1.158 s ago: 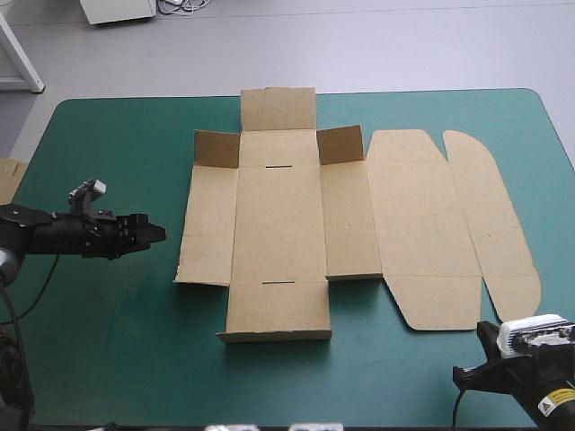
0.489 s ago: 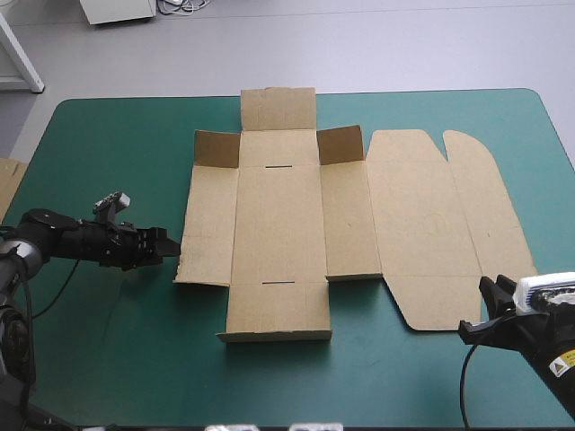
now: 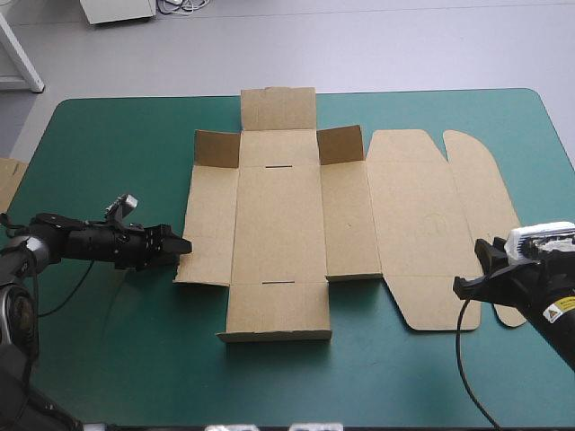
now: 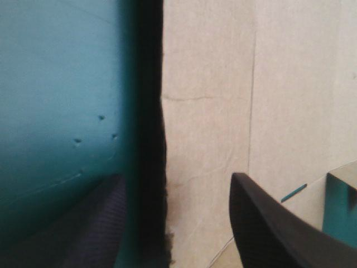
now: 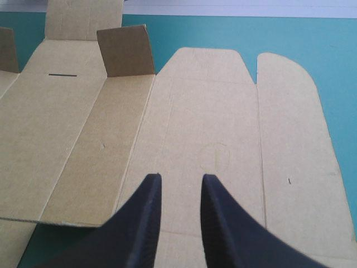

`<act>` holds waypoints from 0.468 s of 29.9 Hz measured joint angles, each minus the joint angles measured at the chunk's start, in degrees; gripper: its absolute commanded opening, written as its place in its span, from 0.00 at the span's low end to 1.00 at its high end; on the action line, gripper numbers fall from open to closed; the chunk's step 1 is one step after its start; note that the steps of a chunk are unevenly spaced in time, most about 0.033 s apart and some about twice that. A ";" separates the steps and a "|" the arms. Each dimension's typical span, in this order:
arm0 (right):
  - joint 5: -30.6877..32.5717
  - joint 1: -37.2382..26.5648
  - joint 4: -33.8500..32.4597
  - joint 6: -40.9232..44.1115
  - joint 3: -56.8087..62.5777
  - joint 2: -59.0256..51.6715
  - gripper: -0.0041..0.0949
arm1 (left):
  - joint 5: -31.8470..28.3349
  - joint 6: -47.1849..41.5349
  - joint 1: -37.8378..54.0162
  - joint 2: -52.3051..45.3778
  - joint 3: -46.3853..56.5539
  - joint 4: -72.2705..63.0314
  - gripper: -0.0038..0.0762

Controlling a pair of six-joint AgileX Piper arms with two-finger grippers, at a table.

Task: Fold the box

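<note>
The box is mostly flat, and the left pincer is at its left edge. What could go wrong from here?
1. The left pincer is open with the side panel's edge between its fingers; pushing on instead of closing could slide the brown box across the teal-green cover.
2. The right pincer is open over the lid panel, gripping nothing, so lifting the left side may drag the whole sheet.

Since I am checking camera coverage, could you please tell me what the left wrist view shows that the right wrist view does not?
Only the left wrist view: the left gripper, open, one finger on either side of the left edge of the box. Only the right wrist view: the right gripper, slightly open, over the rounded lid panel, plus a raised corner tab and a slot. Both: brown board lying on the teal-green cover.
</note>
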 measured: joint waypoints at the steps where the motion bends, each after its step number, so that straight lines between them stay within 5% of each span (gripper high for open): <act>1: -0.41 0.00 0.00 -0.07 -0.36 0.23 0.29 | 0.57 0.43 0.00 0.58 0.00 -1.15 0.56; 14: -2.45 0.00 0.02 -0.32 -0.85 0.88 0.29 | 2.70 3.24 -6.69 4.32 -0.63 -6.95 0.50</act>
